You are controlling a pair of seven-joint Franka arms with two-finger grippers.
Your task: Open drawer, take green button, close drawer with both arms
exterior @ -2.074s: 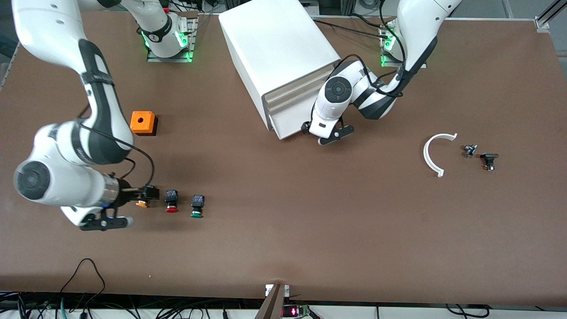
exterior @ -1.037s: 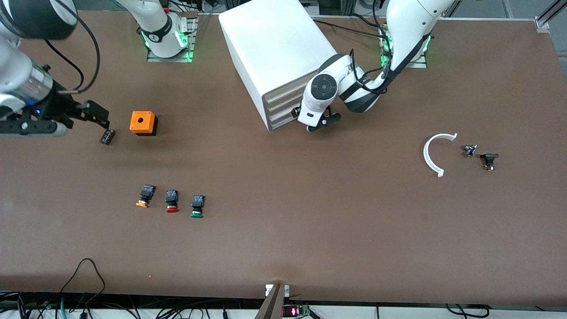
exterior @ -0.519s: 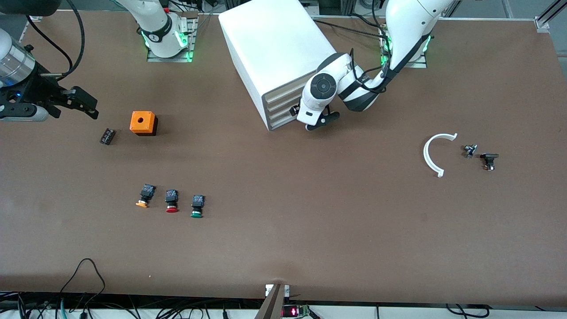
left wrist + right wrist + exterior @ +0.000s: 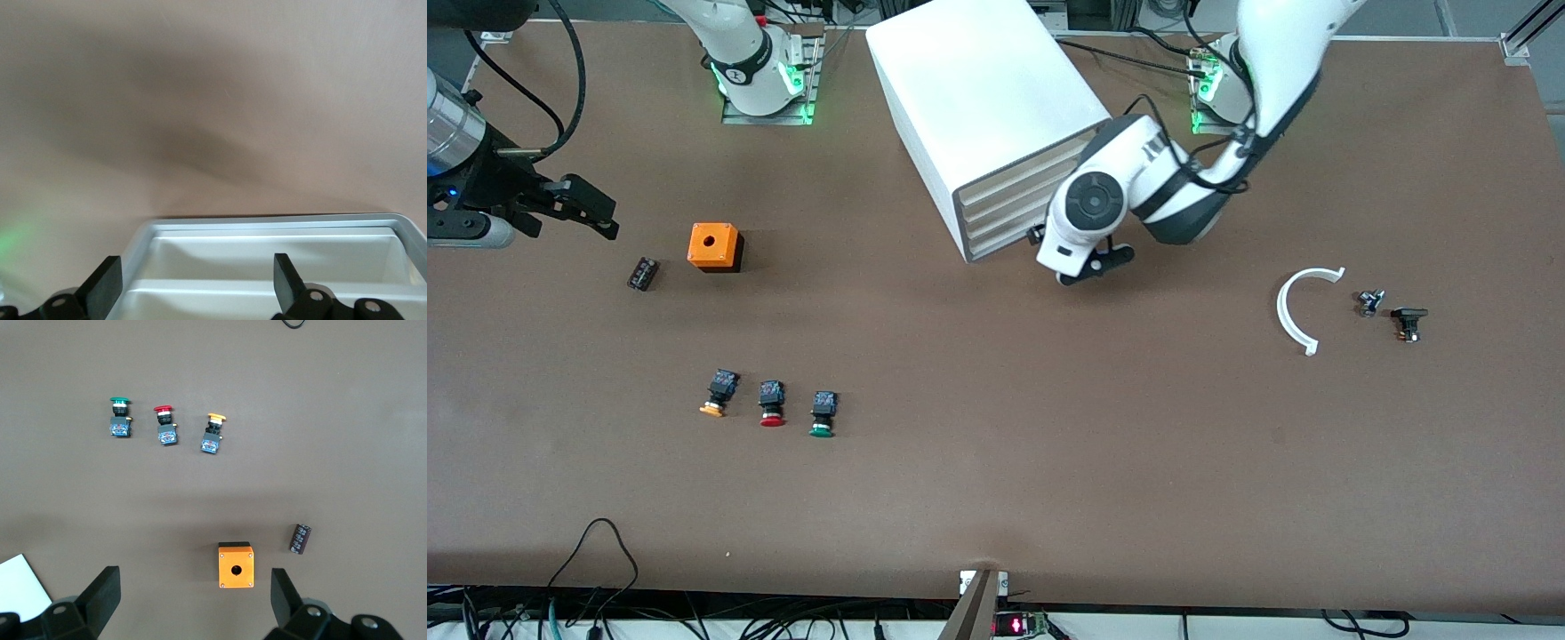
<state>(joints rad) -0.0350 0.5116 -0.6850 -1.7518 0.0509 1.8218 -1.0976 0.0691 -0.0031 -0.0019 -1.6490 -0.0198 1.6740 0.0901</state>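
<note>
We saw a brown bench with a white four-drawer cabinet at its far edge, between the two arm bases. All four drawer fronts looked flush. The third drawer from the top appeared shut, though the left arm covered part of the cabinet face.

The left tool sat in front of the cabinet, at the end of the drawer fronts toward the left arm's side. In the left wrist view its fingers stood apart, with a pale drawer rim just past them and nothing between them.

The right tool hovered over the right arm's end of the bench, above bare surface near an orange box and a small dark block. Its fingers were apart too, and empty.

The green button lay on the open bench, nearer the front camera than the orange box. It ended a row of three, beside the red button, with the orange button next along. A white curved piece and two small dark parts lay toward the left arm's end.

We judged the main risk to be the left tool snagging a drawer rim while near the cabinet, which could drag a drawer back out. The three buttons also sat close together, so a tool reaching for one could knock its neighbour.
</note>
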